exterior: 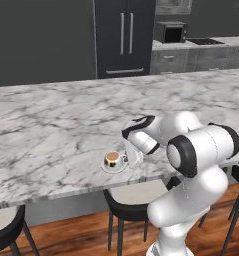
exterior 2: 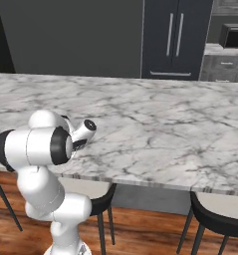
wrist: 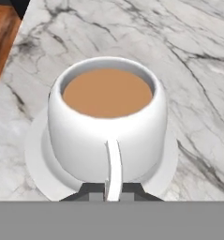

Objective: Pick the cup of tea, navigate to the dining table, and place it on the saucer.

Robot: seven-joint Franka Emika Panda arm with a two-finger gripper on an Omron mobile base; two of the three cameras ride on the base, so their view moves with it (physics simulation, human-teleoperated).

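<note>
White marble dining table [exterior: 51, 125] — saucer [exterior: 111, 168] near its front edge.

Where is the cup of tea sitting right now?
The cup of tea sits on the saucer, near the front edge of the dining table in the left base view. The pincer is shut on its handle, just left of the white arm.

Even, soft rendered light; the marble dining table [exterior: 51, 130] reads bright, the back wall dim. Shadows are faint, no glare; edges slightly soft.
</note>
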